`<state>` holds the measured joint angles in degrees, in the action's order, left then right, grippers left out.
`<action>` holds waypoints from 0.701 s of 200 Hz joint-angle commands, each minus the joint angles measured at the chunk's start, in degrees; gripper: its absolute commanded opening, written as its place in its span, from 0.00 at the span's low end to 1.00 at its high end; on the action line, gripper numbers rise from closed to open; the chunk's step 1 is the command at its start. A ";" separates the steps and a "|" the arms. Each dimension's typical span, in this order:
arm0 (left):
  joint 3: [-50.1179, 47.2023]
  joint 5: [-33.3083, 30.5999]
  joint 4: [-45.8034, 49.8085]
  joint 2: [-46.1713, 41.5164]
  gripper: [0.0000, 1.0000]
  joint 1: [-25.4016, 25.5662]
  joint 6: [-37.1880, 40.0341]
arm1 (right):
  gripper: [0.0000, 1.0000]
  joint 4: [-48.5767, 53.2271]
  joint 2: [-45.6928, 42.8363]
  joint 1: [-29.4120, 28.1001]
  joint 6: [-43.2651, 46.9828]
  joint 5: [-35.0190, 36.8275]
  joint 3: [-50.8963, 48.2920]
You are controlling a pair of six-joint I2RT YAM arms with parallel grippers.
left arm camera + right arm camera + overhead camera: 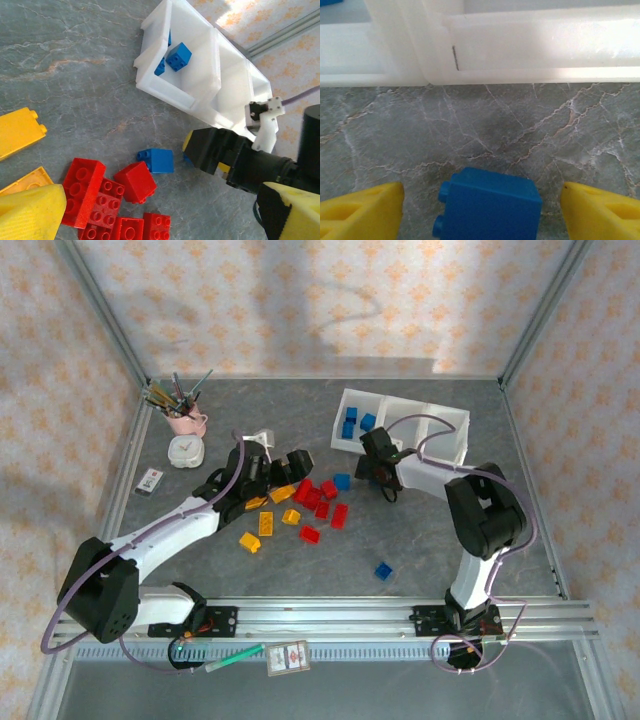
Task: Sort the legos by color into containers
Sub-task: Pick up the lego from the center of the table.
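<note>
The right gripper (480,212) hangs low over the grey table (520,130), its yellow fingers (362,212) spread wide. A blue brick (490,202) lies on the table between them with a clear gap on each side, so neither finger touches it. Just ahead of the fingertips stands the white tray (530,50), its near wall facing the hand. Ahead and to the left, the tray's end compartment holds several blue bricks (177,56).

Just to the hand's left a second blue brick (156,160) lies on the table, touching the corner of a red one. Past it, a heap of red bricks (312,498) spreads out, some of them lying against each other.

Farther left, the left gripper (162,212) hovers above the edge of that heap, its fingers wide apart too and closed on no brick. Yellow bricks (266,523) are scattered beside and beneath it. Behind the right hand, toward the arm bases, a lone blue brick (383,570) lies well apart from the rest.
</note>
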<state>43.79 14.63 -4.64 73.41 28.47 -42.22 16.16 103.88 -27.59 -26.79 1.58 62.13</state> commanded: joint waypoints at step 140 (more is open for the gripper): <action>0.03 -0.32 -2.13 -0.14 0.99 1.31 -1.73 | 0.33 0.55 -0.76 -0.90 0.85 2.99 1.13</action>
<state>43.79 14.59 -5.85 74.13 29.32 -43.57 15.29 106.08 -27.97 -26.89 3.64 62.57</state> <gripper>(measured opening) 0.992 0.427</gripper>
